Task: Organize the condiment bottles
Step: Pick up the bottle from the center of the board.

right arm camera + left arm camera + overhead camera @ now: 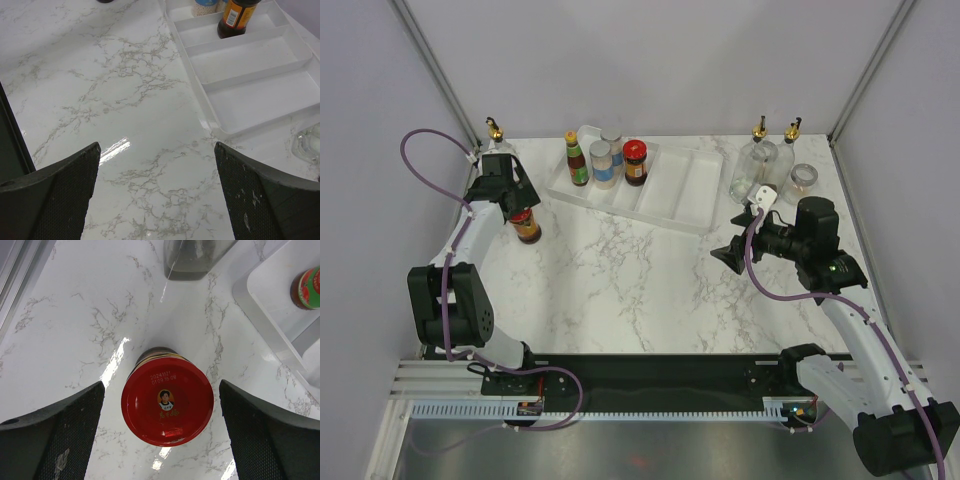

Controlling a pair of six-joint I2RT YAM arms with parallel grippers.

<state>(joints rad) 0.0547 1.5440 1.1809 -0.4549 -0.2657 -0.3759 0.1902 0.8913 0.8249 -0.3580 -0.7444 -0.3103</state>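
Observation:
A dark jar with a red lid stands on the marble at the left. My left gripper is directly above it. In the left wrist view the red lid sits between the open fingers, with a gap on each side. The white tray holds an orange-capped sauce bottle, two spice jars and a second red-lidded jar. Glass cruets with gold spouts stand at the back left and back right. My right gripper is open and empty over bare marble.
A silver-lidded jar stands next to the right cruets. The tray's right compartments hold nothing. White walls and metal posts close in the table at the back and sides. A cruet base is just beyond the left jar.

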